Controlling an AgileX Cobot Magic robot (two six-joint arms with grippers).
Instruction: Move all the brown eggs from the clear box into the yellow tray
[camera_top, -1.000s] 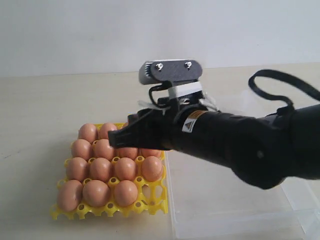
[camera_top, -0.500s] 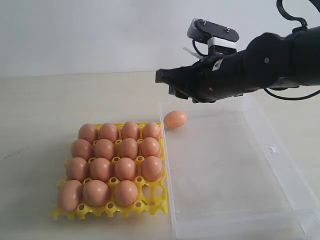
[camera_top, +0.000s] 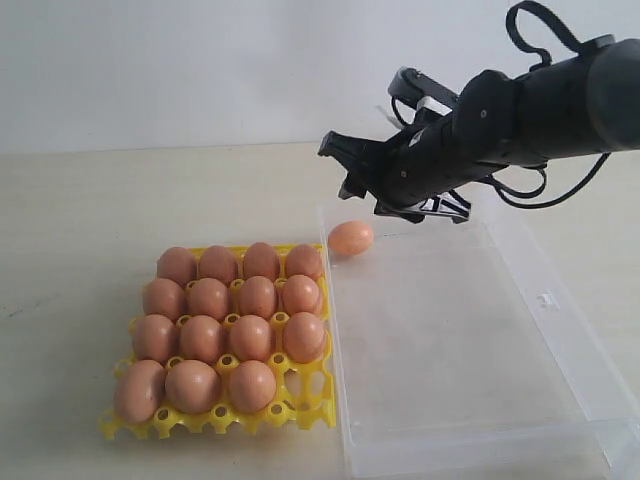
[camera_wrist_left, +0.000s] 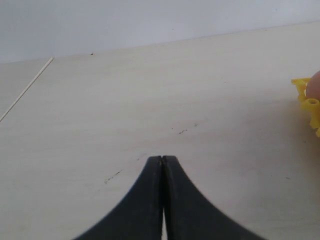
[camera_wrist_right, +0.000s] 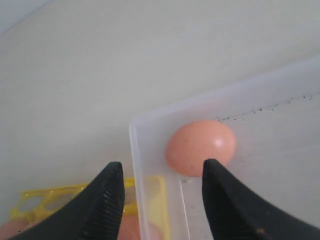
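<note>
Brown eggs (camera_top: 208, 298) fill almost all of the yellow tray (camera_top: 300, 402), which sits on the pale desk (camera_top: 90, 200) at the near left of the exterior view. Fifteen eggs stand in its cups in four rows. The three farther rows hold four each and the nearest row holds three, so the cup at the tray's near right corner is open.

Just beside the tray on its right lies the clear box (camera_top: 450, 340), a shallow see-through container larger than the tray, with a small tab (camera_top: 545, 298) on its right rim. A lone egg (camera_top: 350, 238) lies on its side in the box's far left corner, close against the walls there (whether it touches them cannot be told).

The right gripper (camera_top: 340, 165), on a black arm reaching in from the right, hangs in the air above that far left corner and points left. Its fingers (camera_wrist_right: 106, 200) are spread apart with nothing held. In the right wrist view the lone egg shows just beyond the right-hand tip, lower down, with its near edge partly hidden by that tip.

The left gripper (camera_wrist_left: 162, 162) is seen only in its own wrist view. Its fingers are pressed together, gripping nothing, over bare desk, with a corner of the yellow tray at the edge of that view.
</note>
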